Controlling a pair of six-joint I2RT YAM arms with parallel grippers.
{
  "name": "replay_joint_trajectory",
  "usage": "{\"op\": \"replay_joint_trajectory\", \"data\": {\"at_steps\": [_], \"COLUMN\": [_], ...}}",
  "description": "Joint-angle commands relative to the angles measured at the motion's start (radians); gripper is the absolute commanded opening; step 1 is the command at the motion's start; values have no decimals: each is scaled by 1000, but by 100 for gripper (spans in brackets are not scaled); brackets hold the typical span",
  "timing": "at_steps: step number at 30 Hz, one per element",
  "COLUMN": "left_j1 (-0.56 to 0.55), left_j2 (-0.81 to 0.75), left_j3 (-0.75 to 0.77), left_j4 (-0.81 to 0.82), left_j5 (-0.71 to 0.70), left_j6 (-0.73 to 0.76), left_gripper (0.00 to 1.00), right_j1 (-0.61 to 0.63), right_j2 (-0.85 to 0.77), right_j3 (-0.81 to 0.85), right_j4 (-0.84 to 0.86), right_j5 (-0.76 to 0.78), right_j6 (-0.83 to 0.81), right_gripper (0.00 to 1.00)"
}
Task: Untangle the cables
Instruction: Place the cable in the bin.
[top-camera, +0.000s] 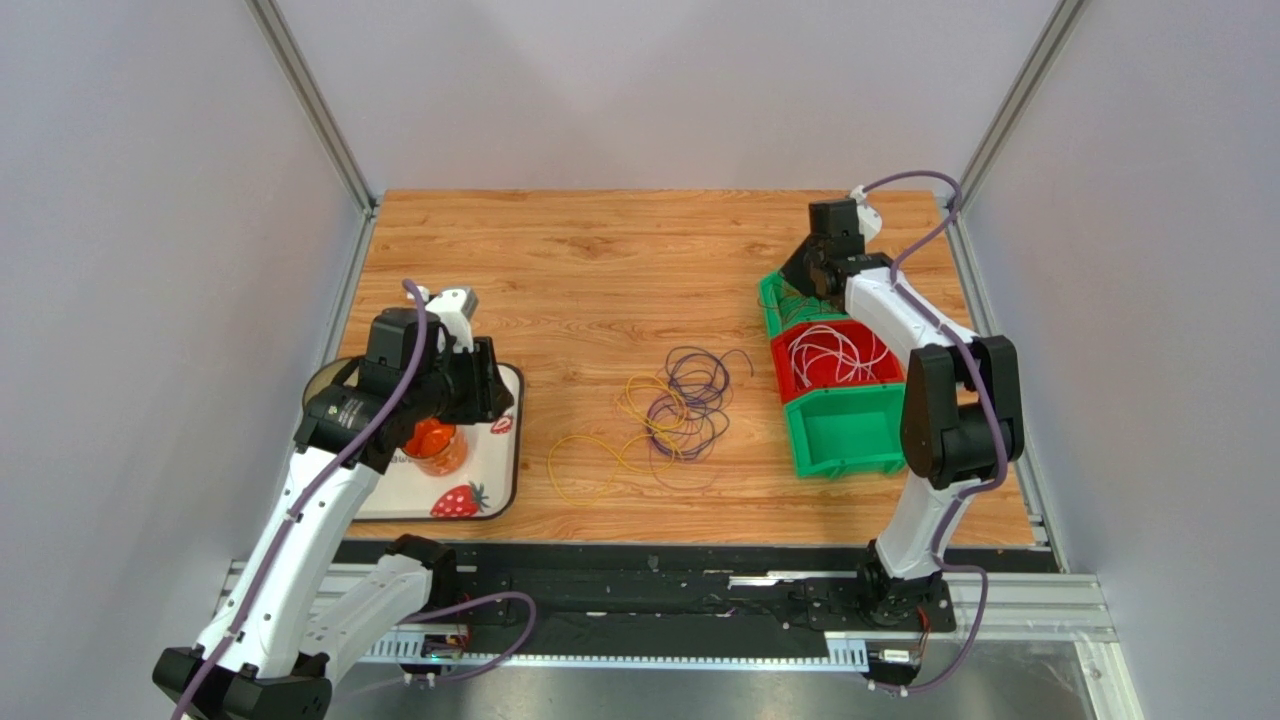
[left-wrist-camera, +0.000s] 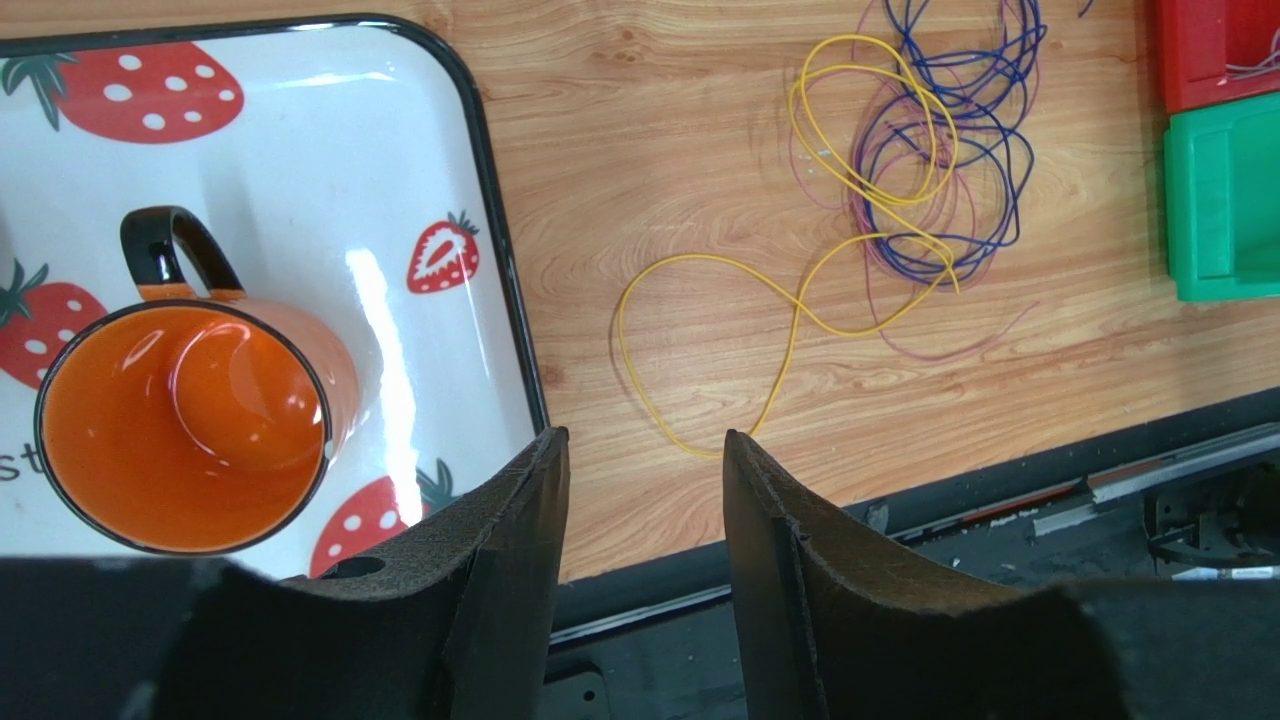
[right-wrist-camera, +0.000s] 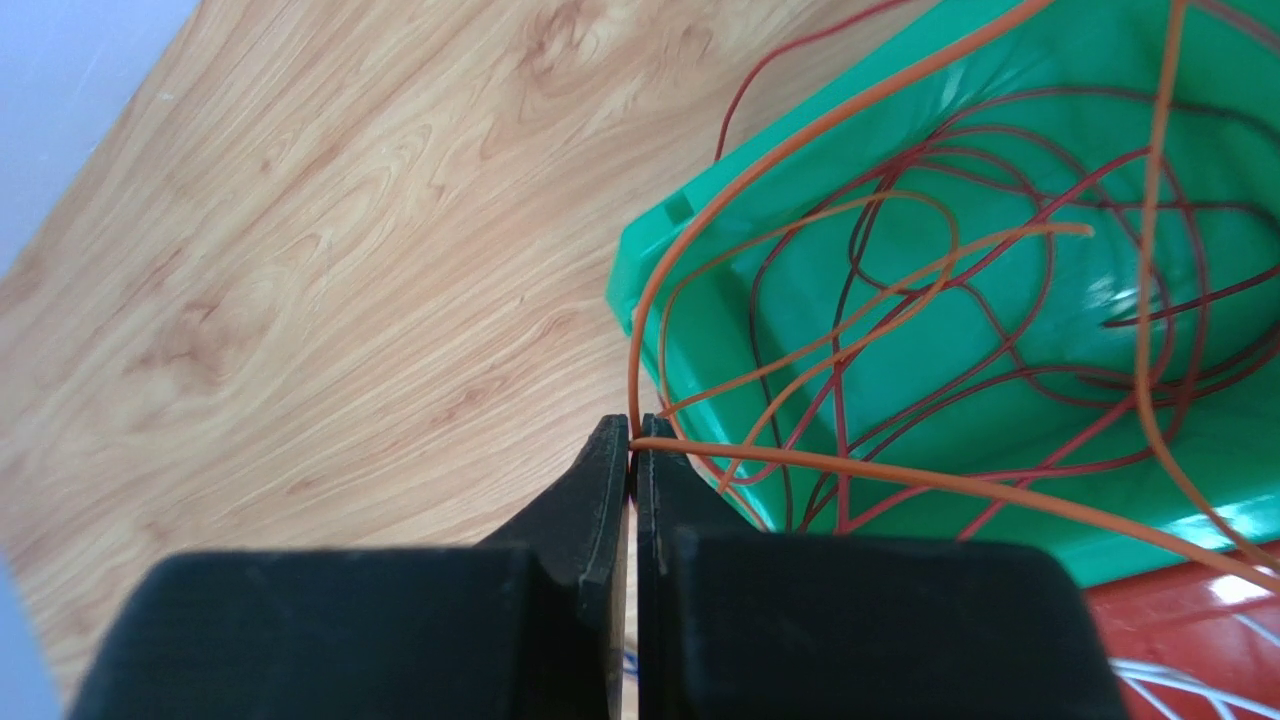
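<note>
Right arm reaches to the far right of the table (top-camera: 601, 255). The right gripper (right-wrist-camera: 633, 435) sits at the left corner of the far green bin (right-wrist-camera: 684, 255). Its jaws are pressed together, pinching one orange cable (right-wrist-camera: 902, 480) right at the tips. From the pinch the strand runs right and nearward across the bin, while another stretch arcs up over the bin's rim. More orange loops and some dark red strands (right-wrist-camera: 1052, 195) lie coiled inside this bin, just right of the claw.

The red bin (top-camera: 796, 387) is next nearer in the row and holds white cables (top-camera: 834, 357). A second green bin (top-camera: 842, 435) is nearest. There is nothing in it.

At mid-table is a purple and yellow tangle (top-camera: 684, 413), well apart from both claws, with purple coils on the far side. One yellow loop (left-wrist-camera: 619, 338) trails out to the near left.

The left gripper (left-wrist-camera: 643, 443) has its fingers spread, with nothing between them. It hangs above the right rim of the strawberry tray (left-wrist-camera: 496, 195). The yellow loop's near end lies just beyond the fingertips in the wrist view. It does not touch them. An orange mug (left-wrist-camera: 181, 420) stands upright on the tray, left of that claw.
</note>
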Motion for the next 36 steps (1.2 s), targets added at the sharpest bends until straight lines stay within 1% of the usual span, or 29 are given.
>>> {"op": "replay_joint_trajectory", "data": {"at_steps": [1, 5, 8, 9, 12, 15, 18, 19, 21, 22, 24, 27, 32, 36], "left_j1": [6, 6, 7, 7, 9, 14, 15, 15, 17, 17, 17, 18, 18, 18], "left_j2": [-13, -11, -11, -10, -11, -11, -14, -16, -19, -19, -22, -28, -39, -50], "left_j3": [-2, -2, -2, -1, -2, -4, -2, -4, -4, -4, -2, -4, -4, -7], "left_j4": [30, 28, 28, 27, 28, 28, 30, 28, 30, 30, 31, 33, 33, 36], "left_j5": [-6, -8, -11, -11, -11, -10, -8, -8, -6, -5, -3, -2, 0, 0], "left_j6": [16, 16, 16, 16, 14, 16, 16, 16, 16, 17, 18, 18, 17, 18], "left_gripper": [51, 50, 50, 50, 50, 50, 50, 50, 50, 50, 50, 50, 50, 50], "right_j1": [-62, -102, -149, -166, -170, -170, -168, -168, -168, -170, -166, -170, -170, -170], "right_j2": [22, 54, 89, 97, 121, 123, 109, 105, 86, 80, 60, 45, 8, -17], "right_j3": [-32, -5, 1, -3, -25, -40, -36, -29, -17, -14, -16, -17, -8, 18], "right_j4": [77, 88, 120, 137, 206, 234, 183, 156, 94, 73, 37, 14, -30, -87], "right_j5": [-189, -250, -337, -391, -483, -519, -496, -482, -447, -433, -413, -411, -399, -356], "right_j6": [127, 170, 223, 243, 295, 314, 300, 280, 262, 251, 240, 236, 227, 204], "right_gripper": [0, 0, 0, 0, 0, 0, 0, 7, 17, 27, 32, 37, 39, 40]}}
